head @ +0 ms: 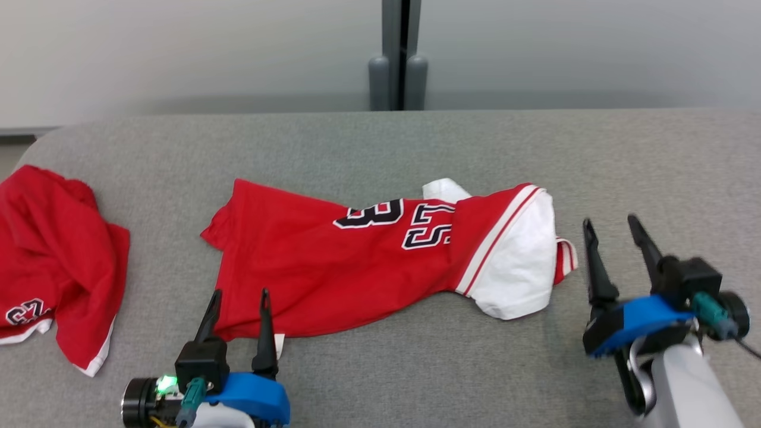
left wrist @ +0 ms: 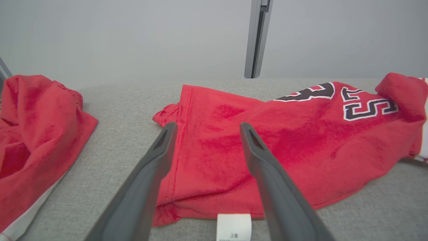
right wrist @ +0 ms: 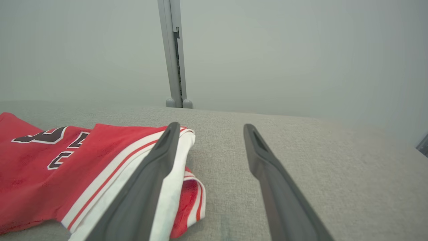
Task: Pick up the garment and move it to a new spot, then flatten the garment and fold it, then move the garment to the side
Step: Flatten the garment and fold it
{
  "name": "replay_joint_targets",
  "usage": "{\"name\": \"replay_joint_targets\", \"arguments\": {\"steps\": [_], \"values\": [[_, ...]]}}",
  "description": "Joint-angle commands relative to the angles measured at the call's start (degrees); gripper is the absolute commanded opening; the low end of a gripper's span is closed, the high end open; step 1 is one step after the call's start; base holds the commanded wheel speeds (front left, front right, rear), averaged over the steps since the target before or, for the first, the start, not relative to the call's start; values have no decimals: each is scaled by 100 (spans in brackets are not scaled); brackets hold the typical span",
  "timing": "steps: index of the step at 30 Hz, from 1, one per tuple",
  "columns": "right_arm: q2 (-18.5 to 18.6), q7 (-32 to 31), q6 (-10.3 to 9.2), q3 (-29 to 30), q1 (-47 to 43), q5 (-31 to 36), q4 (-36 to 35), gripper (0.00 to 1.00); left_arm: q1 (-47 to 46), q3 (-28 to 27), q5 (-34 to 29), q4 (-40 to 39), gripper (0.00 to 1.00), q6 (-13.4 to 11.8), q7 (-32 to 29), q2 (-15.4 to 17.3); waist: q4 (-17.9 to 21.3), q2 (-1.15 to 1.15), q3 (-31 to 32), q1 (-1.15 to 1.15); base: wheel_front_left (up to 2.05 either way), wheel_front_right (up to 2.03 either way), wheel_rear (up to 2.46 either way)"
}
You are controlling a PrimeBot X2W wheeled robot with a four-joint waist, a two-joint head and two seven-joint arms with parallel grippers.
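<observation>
While you watched the head view, the soft red knit jersey (head: 333,279) lay mid-frame on the grey woven surface (head: 416,148), long axis left to right, hem (head: 223,238) left, white sleeve (head: 517,261) right. Your left gripper (head: 241,292), lower left, stood spread and empty, perhaps grazing the hem; the right gripper (head: 611,220), lower right, gaped empty beside the sleeve.

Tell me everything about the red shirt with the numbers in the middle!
The red jersey looks like soft knit cloth, with black numbers edged in white, white stripes, a white end and a small white tag at its near edge. It lies rumpled, not flat, on the gray table. The open left claw hangs over its near edge; the open right claw is beside its white end.
</observation>
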State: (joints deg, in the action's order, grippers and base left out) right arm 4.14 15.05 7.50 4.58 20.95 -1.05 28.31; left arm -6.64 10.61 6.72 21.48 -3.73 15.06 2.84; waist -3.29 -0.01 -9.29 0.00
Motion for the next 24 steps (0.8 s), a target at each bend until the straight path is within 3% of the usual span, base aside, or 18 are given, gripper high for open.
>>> {"name": "replay_joint_targets", "arguments": {"steps": [1,13,24], "values": [[-54,17,-2,-10,-323,6,-137,100,113,-85,-77,25,100,-29,18,10,216,1,228,0,0,0,0],[-124,18,-2,-311,-1523,-172,-470,100,726,-421,-341,149,100,56,18,66,473,1,807,0,0,0,0],[-124,18,-2,-481,-1666,-353,-431,100,923,-506,-468,223,100,108,18,72,491,1,914,0,0,0,0]]}}
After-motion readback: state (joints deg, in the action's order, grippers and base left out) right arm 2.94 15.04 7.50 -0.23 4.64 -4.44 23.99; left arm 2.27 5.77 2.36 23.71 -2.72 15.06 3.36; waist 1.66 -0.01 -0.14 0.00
